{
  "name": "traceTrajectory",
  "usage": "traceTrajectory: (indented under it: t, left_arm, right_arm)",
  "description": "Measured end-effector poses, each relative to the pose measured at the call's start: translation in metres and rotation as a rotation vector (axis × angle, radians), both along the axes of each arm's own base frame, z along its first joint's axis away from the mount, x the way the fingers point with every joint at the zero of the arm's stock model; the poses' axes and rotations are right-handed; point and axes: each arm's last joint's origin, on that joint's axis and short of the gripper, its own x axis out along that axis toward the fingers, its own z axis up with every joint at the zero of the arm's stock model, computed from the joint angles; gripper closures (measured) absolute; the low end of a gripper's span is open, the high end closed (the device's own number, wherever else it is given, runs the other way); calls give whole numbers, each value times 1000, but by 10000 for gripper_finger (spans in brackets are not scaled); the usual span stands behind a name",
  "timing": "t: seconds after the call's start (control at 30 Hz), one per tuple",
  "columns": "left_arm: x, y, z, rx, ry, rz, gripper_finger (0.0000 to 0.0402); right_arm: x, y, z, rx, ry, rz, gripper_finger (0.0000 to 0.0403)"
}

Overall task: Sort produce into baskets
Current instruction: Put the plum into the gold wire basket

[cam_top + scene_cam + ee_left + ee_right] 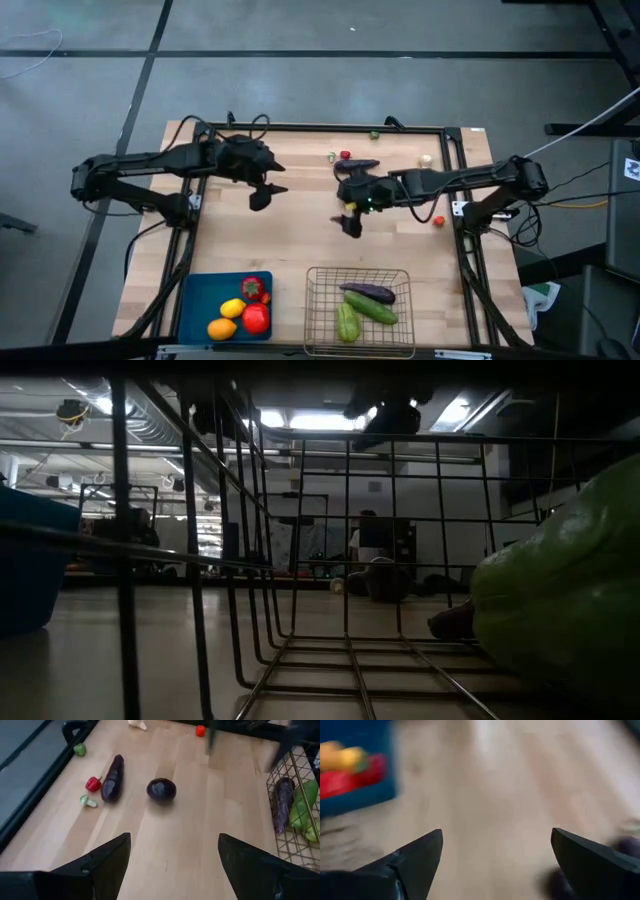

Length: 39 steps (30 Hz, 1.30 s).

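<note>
At the near edge of the wooden table [300, 240], a blue tray [195, 305] holds a lemon [232, 308], an orange [221, 328] and three red pieces of produce [255, 318]. Just beside it, a wire basket [318, 300] contains a purple eggplant [368, 292], a cucumber [372, 308] and a green pepper [347, 323]. Both are seen from above.

Farther back, above the middle of the table, the right gripper [349, 222] hangs over bare wood with its fingers spread wide and nothing between them. The left gripper [266, 194] hovers to its left, jaws apart and empty.

Along the far side lie the pieces not yet sorted: a long eggplant [112, 778], a round dark eggplant [161, 789], a small red pepper [93, 783] and a small green-and-white piece [88, 801], with a green item [374, 134] at the far rail, a garlic bulb [426, 160] and a small red one [438, 221] toward the right.
</note>
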Motion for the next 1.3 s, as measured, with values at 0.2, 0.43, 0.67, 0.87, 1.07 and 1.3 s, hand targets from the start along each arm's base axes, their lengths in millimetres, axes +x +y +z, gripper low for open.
traceTrajectory:
  t: [0.2, 0.43, 0.67, 0.87, 1.07, 1.3]
  left_arm:
    - [-3, 1, 1, 29, 7, -4, 105]
    - [-2, 1, 0, 30, 13, -6, 105]
    - [-2, 1, 0, 31, 13, -7, 105]
    - [-2, 1, 0, 31, 13, -7, 105]
    - [-2, 1, 0, 31, 13, -7, 105]
    - [-2, 1, 0, 31, 14, -8, 105]
  right_arm:
    - [6, -22, -18, -91, 58, -293, 33]
    - [20, -35, -60, 4, 182, -472, 33]
    - [26, -39, -87, -12, 241, -619, 33]
    - [26, -40, -99, 14, 265, -727, 33]
    - [26, -40, -104, 33, 264, -774, 33]
    - [30, -39, -117, 65, 288, -800, 33]
